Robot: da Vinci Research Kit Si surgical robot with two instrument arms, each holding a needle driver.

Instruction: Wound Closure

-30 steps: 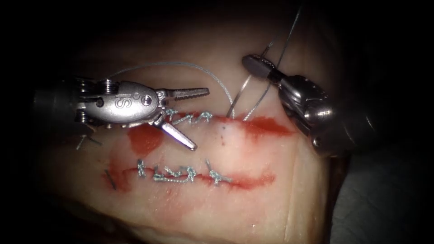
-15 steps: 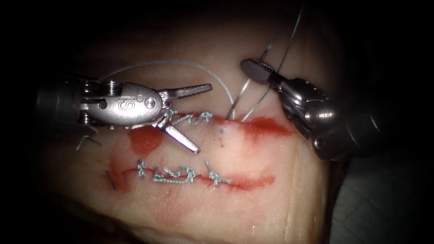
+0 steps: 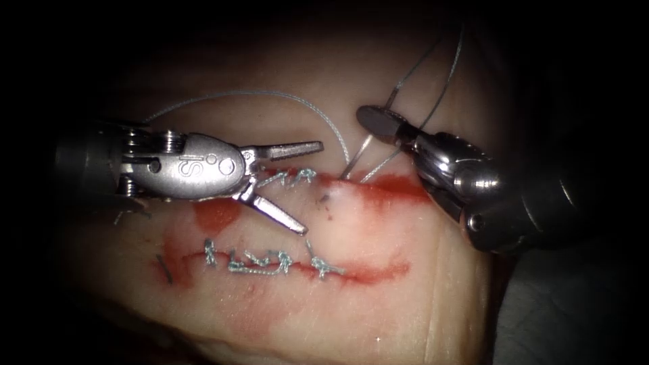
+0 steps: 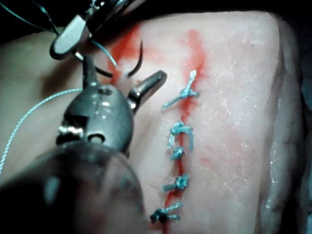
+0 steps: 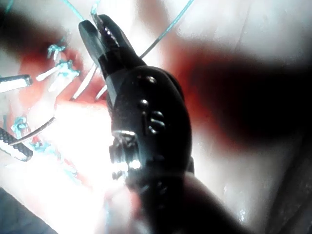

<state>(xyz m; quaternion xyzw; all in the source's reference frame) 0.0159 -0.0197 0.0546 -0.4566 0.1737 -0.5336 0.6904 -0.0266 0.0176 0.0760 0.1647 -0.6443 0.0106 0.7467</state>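
Observation:
On the tissue [image 3: 378,297] the upper cut [image 3: 399,187] is stitched on its left part and lies red and gaping on its right. My right tool [image 3: 373,119] is shut on the curved needle [image 3: 356,157], which runs down from the jaws into the tissue at that cut's edge. In the left wrist view the needle [image 4: 139,57] arcs between the open jaws of my left tool [image 4: 122,73]. In the endoscope view my left tool [image 3: 312,187] stands open, holding nothing, straddling the stitched part left of the needle. Thread [image 3: 270,94] arcs above it.
A lower cut [image 3: 270,262] is closed with several blue-grey knots, also seen as the row of knots [image 4: 178,141]. Red fluid [image 3: 216,215] pools under the left tool. More thread [image 3: 443,84] rises up and right from the right tool. The tissue's edge [image 3: 490,297] drops off at the right.
My left tool has slid right and slightly down, its open jaws closer to the needle. My right tool has turned a little and lowered, with the needle still held.

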